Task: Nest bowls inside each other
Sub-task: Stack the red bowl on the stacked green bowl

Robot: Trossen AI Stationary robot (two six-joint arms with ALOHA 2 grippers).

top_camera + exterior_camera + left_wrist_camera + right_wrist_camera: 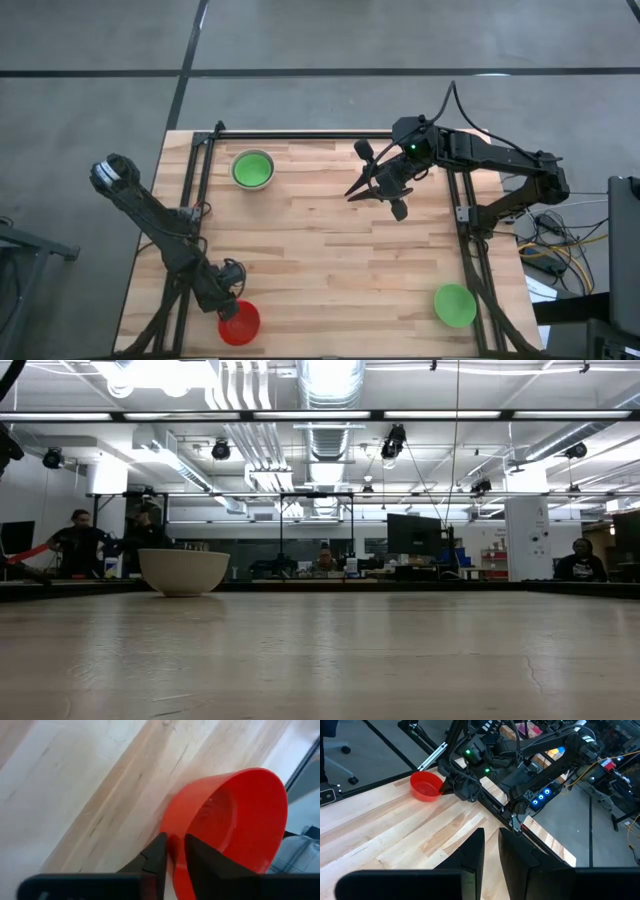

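Observation:
A red bowl [240, 322] sits near the table's near left corner. My left gripper [231, 302] is closing on its rim; the left wrist view shows the bowl [235, 815] close up. A green bowl [252, 167] rests inside a whitish-grey bowl [183, 570] at the far left. Another green bowl [455, 305] stands alone at the near right. My right gripper [372, 186] hangs above the far middle of the table, its fingers [470, 857] a narrow gap apart with nothing between them. My left gripper straddles the red bowl's rim [169, 822] on the side nearest the arm. One finger [159, 852] is outside the wall and the other finger [202, 857] is inside the bowl. The fingers slant down from the table's left. I cannot tell whether the bowl is lifted.
Black metal rails [195, 190] run along the table's left and right sides, and the right rail [468, 230] passes close to the lone green bowl. Bare wood fills the middle of the table [330, 260]. People sit in the room beyond the far edge.

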